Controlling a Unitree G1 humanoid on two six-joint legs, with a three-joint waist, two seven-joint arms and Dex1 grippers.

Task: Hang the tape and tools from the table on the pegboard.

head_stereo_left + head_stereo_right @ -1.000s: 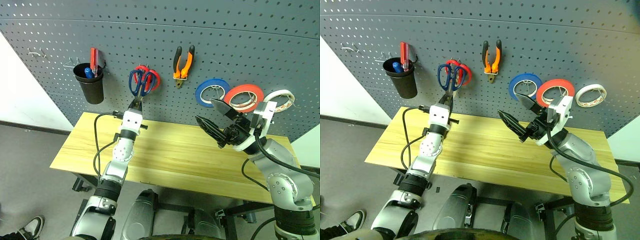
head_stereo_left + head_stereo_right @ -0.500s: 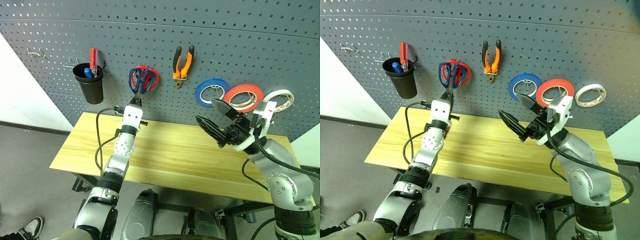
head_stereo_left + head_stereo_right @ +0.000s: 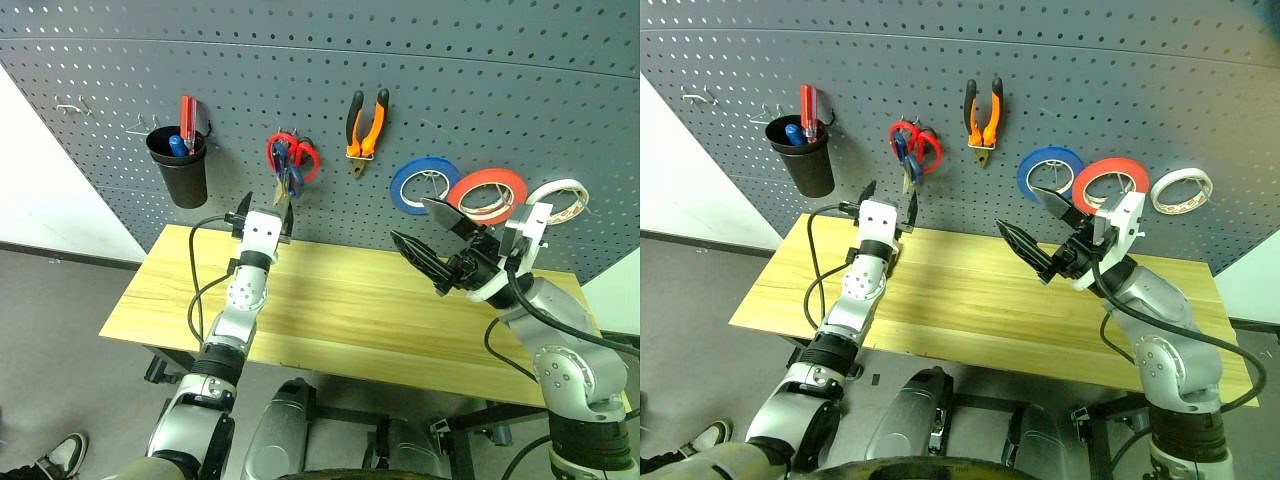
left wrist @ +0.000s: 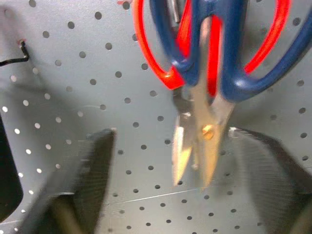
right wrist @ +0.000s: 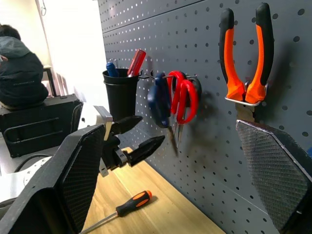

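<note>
Left eye view: left pincer [image 3: 263, 207] spread just under hung scissors [image 3: 284, 166] (right pincer [image 3: 437, 238] spread too).

Silver jointed arms, black cables, white wrists, black-fingered left hand [image 3: 265, 212].

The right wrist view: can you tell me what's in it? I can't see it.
Blue scissors and red scissors hang side by side on a grey pegboard, with the left gripper open just below them. Orange pliers hang nearby, and a small screwdriver lies on the wooden table.
</note>
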